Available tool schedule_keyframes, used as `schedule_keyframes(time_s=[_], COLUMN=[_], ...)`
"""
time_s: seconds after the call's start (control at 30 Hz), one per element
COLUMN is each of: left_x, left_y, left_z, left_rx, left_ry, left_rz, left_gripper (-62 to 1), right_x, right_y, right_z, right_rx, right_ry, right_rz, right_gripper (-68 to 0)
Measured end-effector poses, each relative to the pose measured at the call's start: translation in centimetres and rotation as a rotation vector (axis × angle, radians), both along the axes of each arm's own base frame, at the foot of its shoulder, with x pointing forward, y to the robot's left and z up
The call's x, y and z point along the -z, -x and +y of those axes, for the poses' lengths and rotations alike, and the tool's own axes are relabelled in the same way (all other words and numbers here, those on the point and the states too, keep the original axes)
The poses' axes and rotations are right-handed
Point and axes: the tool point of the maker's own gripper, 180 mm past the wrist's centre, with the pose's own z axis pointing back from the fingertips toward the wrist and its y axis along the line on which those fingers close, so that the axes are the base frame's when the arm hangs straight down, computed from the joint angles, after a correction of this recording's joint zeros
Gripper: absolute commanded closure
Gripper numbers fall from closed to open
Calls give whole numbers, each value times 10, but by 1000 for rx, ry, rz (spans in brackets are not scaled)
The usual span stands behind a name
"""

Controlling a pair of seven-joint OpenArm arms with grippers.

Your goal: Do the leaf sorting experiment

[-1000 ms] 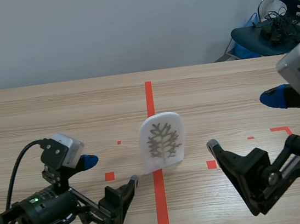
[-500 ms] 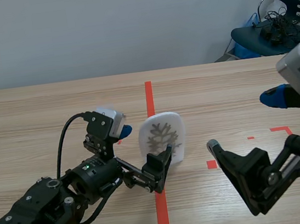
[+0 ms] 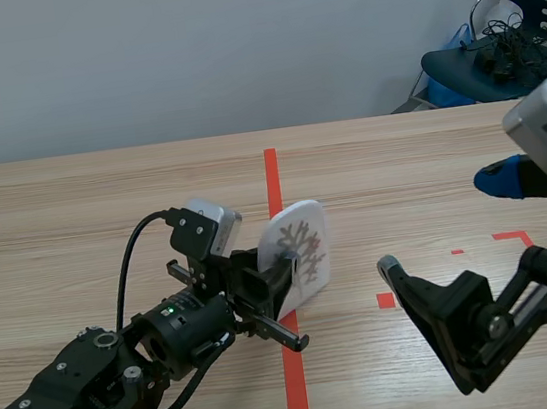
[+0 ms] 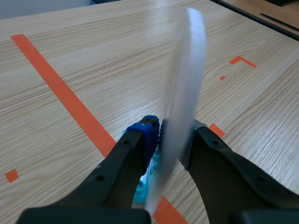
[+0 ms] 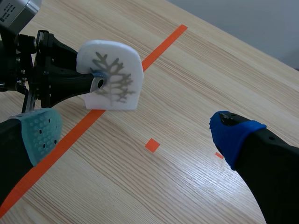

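A white slab with a brownish leaf print (image 3: 300, 249) stands tilted on the table's middle red line. My left gripper (image 3: 274, 270) has come in from the left and is shut on it, one finger on each face. The left wrist view shows the slab (image 4: 184, 88) edge-on, pinched between the blue pad (image 4: 147, 133) and the other finger (image 4: 205, 142) of the left gripper (image 4: 172, 137). In the right wrist view the slab (image 5: 117, 74) lies ahead of my right gripper (image 5: 135, 128), which is open and holds nothing. That right gripper (image 3: 442, 223) stands low at the right in the scene view.
A red tape line (image 3: 272, 179) runs down the table's middle, with small red squares (image 3: 385, 300) and a corner mark (image 3: 515, 234) to the right. A dark chair with cables (image 3: 512, 27) stands beyond the table's far right corner.
My left arm swung in from the left to the slab and its fingers closed on it; the slab now leans over. The right arm has not moved.
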Motion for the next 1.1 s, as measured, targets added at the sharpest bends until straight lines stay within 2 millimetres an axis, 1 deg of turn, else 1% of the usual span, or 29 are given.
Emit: schedule_keyframes(time_s=[0.1, 0.17, 0.27, 0.33, 0.4, 0.43, 0.5, 0.57, 0.63, 0.7, 0.77, 0.83, 0.93, 1.03, 1.1], left_x=[-3, -9, -31, -54, -75, -84, -95, -97, -100, -100, -99, -93, -76, -56, -47], left_y=[1, 2, -2, -10, -24, -32, -47, -60, -69, -73, -73, -71, -64, -55, -50], left_z=[-1, -3, 4, 18, 44, 60, 99, 145, 192, 233, 269, 295, 323, 342, 350], left_rx=[11, 32, 35, 9, -54, -93, -184, -311, -453, -565, -651, -698, -739, -772, -810], left_ry=[6, 11, 5, 7, 9, 3, -37, -99, -120, -156, -188, -201, -233, -260, -219], left_rz=[-4, -18, -83, -148, -183, -200, -230, -236, -232, -228, -218, -190, -141, -97, -63], left_gripper=[-85, -85, -85, -85, -85, -85, -85, -85, -85, -85, -85, -85, -85, -85, -85], right_x=[1, 1, 1, 1, 1, 1, 1, 1, 1, 1, 1, 1, 1, 1, 1], right_y=[0, 0, 0, 0, 0, 0, 0, 0, 0, 0, 0, 0, 0, 0, 0], right_z=[0, 0, 0, 0, 0, 0, 0, 0, 0, 0, 0, 0, 0, 0, 0], right_rx=[1, 1, 1, 1, 1, 1, 1, 1, 1, 1, 1, 1, 1, 1, 1], right_ry=[3, 3, 3, 3, 3, 3, 3, 3, 3, 3, 3, 3, 3, 3, 3], right_rz=[5, 5, 5, 5, 4, 5, 4, 5, 5, 5, 5, 5, 5, 5, 5], right_gripper=[-679, -679, -679, -679, -679, -679, -679, -679, -679, -679, -679, -679, -679, -679, -679])
